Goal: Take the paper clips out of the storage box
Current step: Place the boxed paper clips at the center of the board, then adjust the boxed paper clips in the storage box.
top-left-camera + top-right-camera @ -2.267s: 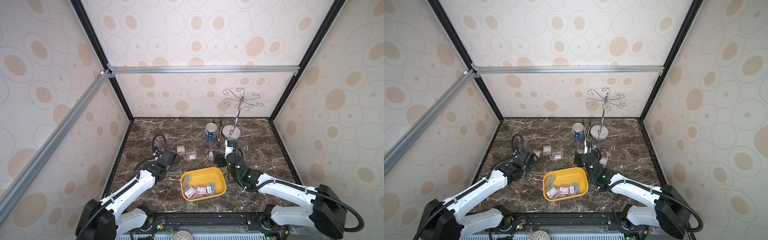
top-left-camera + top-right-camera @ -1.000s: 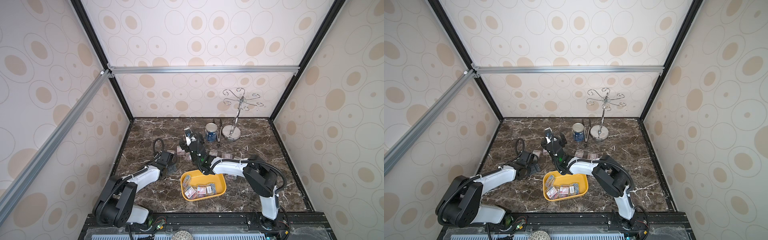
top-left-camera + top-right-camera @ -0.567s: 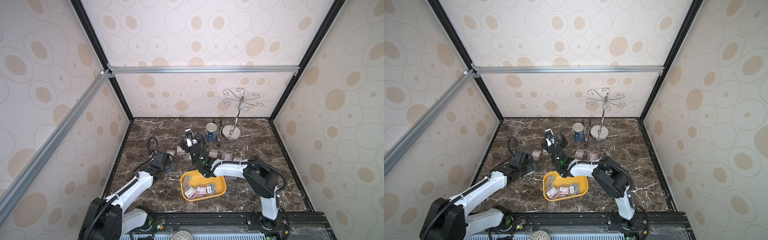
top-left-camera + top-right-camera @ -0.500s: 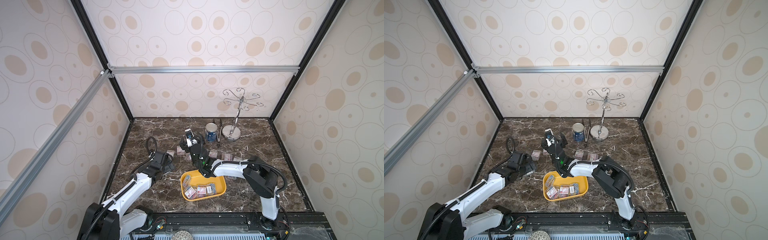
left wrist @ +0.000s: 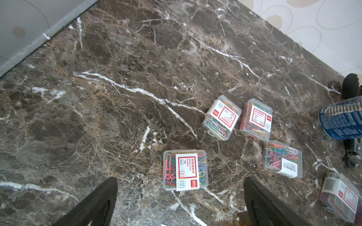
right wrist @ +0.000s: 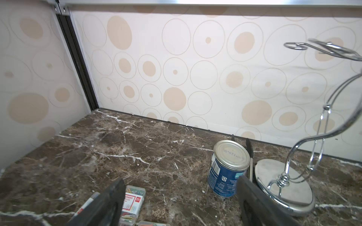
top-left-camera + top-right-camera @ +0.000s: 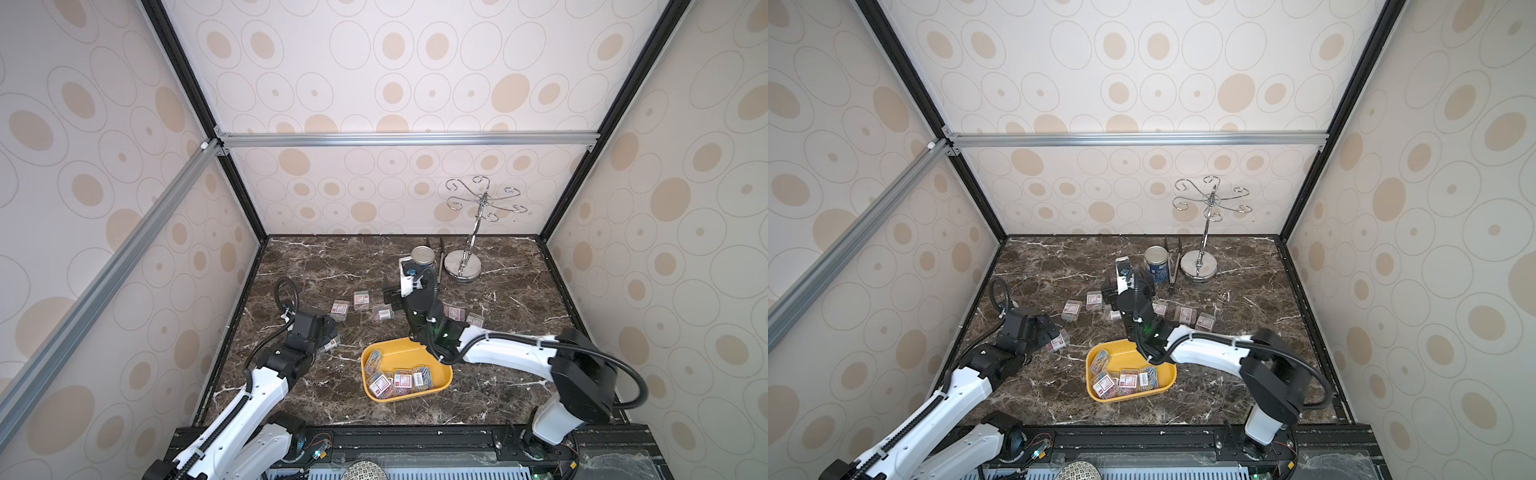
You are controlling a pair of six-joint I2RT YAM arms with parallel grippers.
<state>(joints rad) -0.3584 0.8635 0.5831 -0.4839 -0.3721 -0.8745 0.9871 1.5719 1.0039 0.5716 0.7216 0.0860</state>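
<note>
The yellow storage box [image 7: 390,345] [image 7: 1121,350] sits front centre with several clear cases of paper clips [image 7: 400,380] [image 7: 1121,380] inside. More cases [image 7: 362,300] [image 7: 1185,313] lie on the marble behind it. My left gripper [image 7: 328,334] [image 7: 1052,334] [image 5: 180,182] hangs open low over the table, and one case [image 5: 185,170] lies flat just ahead of its fingertips, untouched. My right gripper [image 7: 392,293] [image 7: 1109,291] [image 6: 180,185] is open and holds nothing. It is raised behind the box and faces the back wall, with a case [image 6: 133,199] beside one finger.
A blue-labelled tin can [image 7: 422,255] [image 6: 227,166] [image 5: 340,121], dark tongs [image 7: 1173,266] and a chrome hook stand [image 7: 462,264] [image 6: 284,187] stand at the back, right of the right gripper. Walls close three sides. More cases [image 5: 255,119] lie beyond the left gripper.
My right gripper has swung to the right, towards the tin can. The left gripper has drawn back slightly from the scattered cases, still open.
</note>
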